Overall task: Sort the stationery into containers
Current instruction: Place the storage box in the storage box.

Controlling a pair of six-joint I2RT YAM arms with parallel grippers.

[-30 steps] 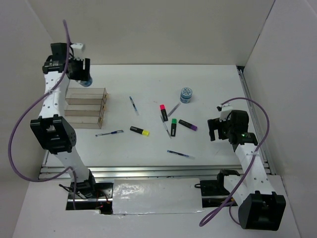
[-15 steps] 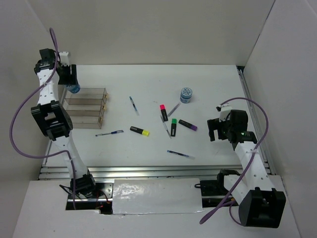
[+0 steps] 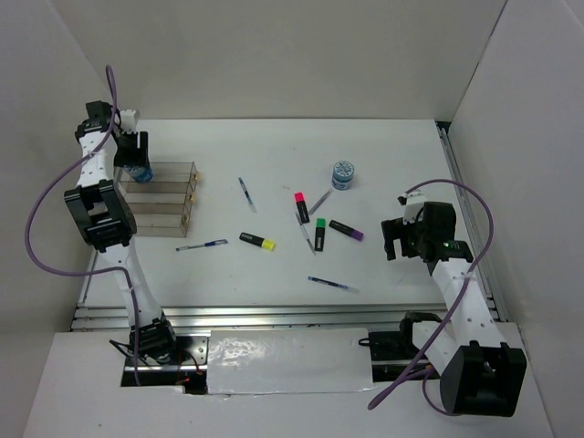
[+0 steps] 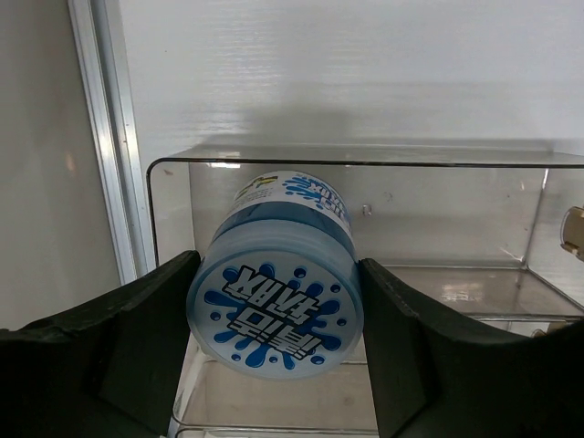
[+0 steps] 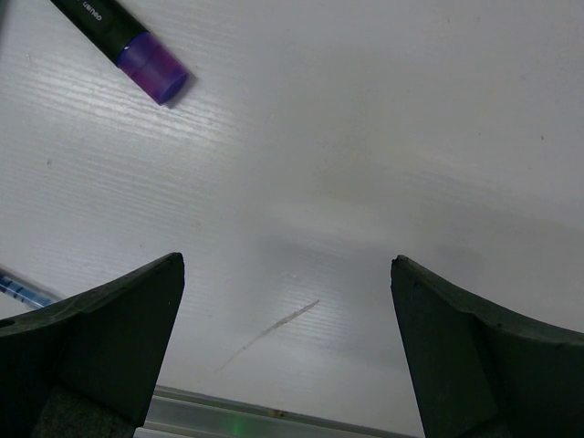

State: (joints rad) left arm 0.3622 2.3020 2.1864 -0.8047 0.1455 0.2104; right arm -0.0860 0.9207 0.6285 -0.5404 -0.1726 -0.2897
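Over the far end compartment: your left gripper (image 4: pixel 274 365) is clamped on the small round blue-and-white plastic tub (image 4: pixel 278 301).
You hold it by its side wall at the clear plastic organizer box (image 3: pixel 173 187). It looks rigid, light and smooth, so probably slippery; squeeze across the widest part, under the lid. The lid's bold white characters on blue splashes sit upside down, unreadable. Your right gripper (image 5: pixel 285 347) hangs wide apart above the white bench (image 5: pixel 365 137).

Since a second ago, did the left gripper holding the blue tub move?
Yes. The left gripper with its blue tub shifted left, toward the organizer box's left end.
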